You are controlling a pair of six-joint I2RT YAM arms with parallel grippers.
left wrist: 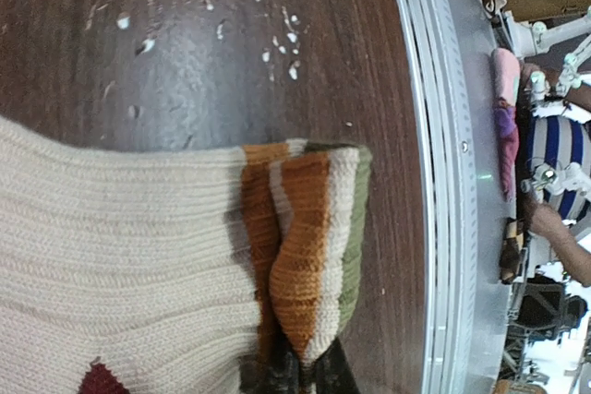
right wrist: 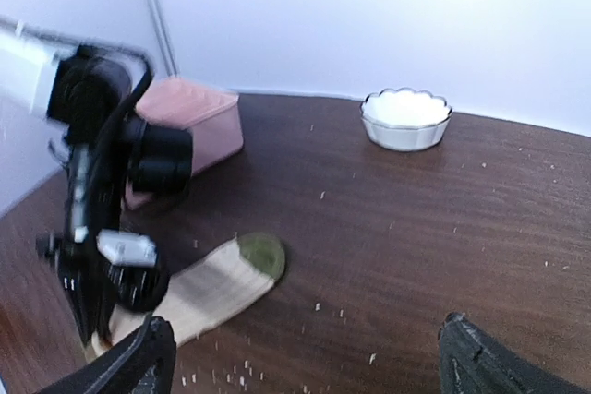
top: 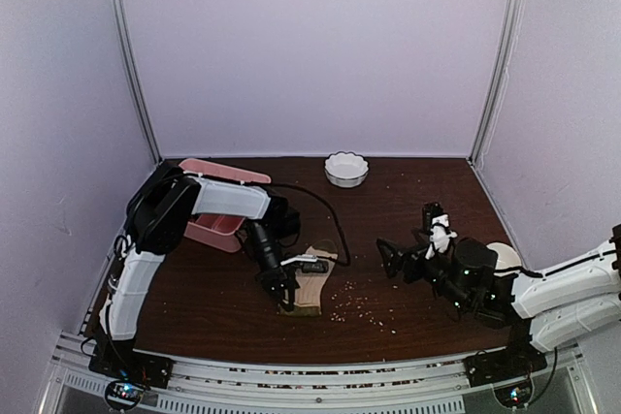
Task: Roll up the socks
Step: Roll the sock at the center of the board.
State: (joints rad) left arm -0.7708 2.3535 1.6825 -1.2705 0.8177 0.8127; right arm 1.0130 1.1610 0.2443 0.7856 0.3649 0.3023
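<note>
Socks are the job, but only one shows plainly: a beige sock [top: 309,290] lying flat on the dark table [top: 417,201] near its middle, close to the front edge. The left gripper [top: 284,290] is clenched on the sock's striped cuff [left wrist: 314,237], which is bunched and folded where it runs into the fingers. The right gripper [top: 385,259] hangs released, jaws wide, well apart from the sock and touching nothing.

The pinch looks thin, on the cuff's edge only. If the arm pulls or turns, the knit could slide out of the fingers. Nothing pins the toe [right wrist: 261,254], so the whole sock may drag across the table instead of curling over itself. Loose crumbs [top: 364,309] lie just beside it and could get wound into the roll.

The fingertips are cut off at the bottom of the left wrist view, so how deep the cuff sits cannot be judged. From above, the left arm covers much of the sock. A darker strip shows at its near end, but I cannot tell whether that is the second sock. The left arm is blurred in the right wrist view.
</note>
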